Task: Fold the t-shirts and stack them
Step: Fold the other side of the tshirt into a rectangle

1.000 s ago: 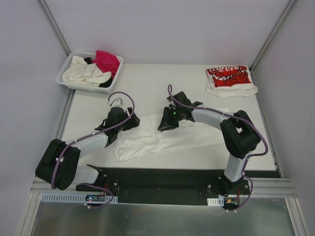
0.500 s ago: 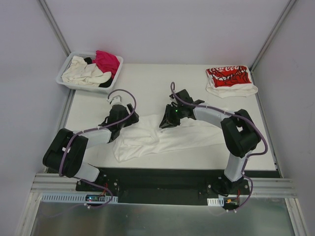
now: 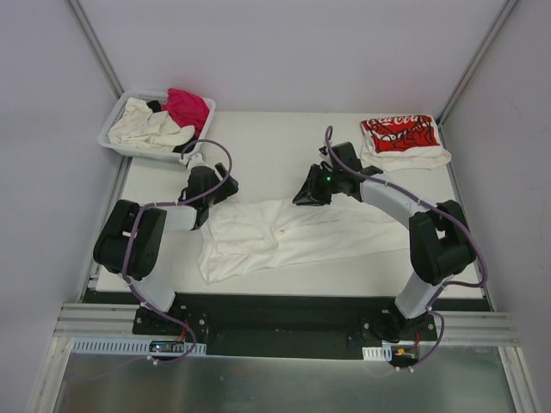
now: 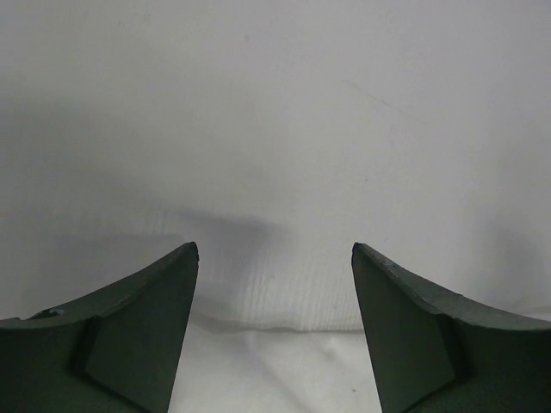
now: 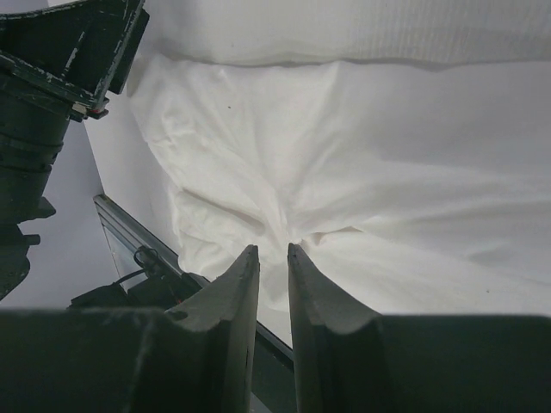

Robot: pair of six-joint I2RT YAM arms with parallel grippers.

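Top view: the big white shirt [image 3: 293, 237] lies rumpled across the middle of the table [image 3: 258, 146]. A printed shirt [image 3: 400, 138] sits folded at the far right corner, and there are more in the basket [image 3: 142, 152]. The right gripper [image 3: 312, 191] is above the shirt's far edge, the left gripper [image 3: 215, 189] just off its left end.

Left wrist: gripper [image 4: 274, 249] released, wide apart, nothing in it.

Right wrist: gripper [image 5: 269, 248] nearly closed, and the wrinkles run straight into the tips, but it is empty, above the white shirt [image 5: 362, 155].

Looks like the flattening step to me. Next I need each gripper down on a corner and clamped, then pull apart.
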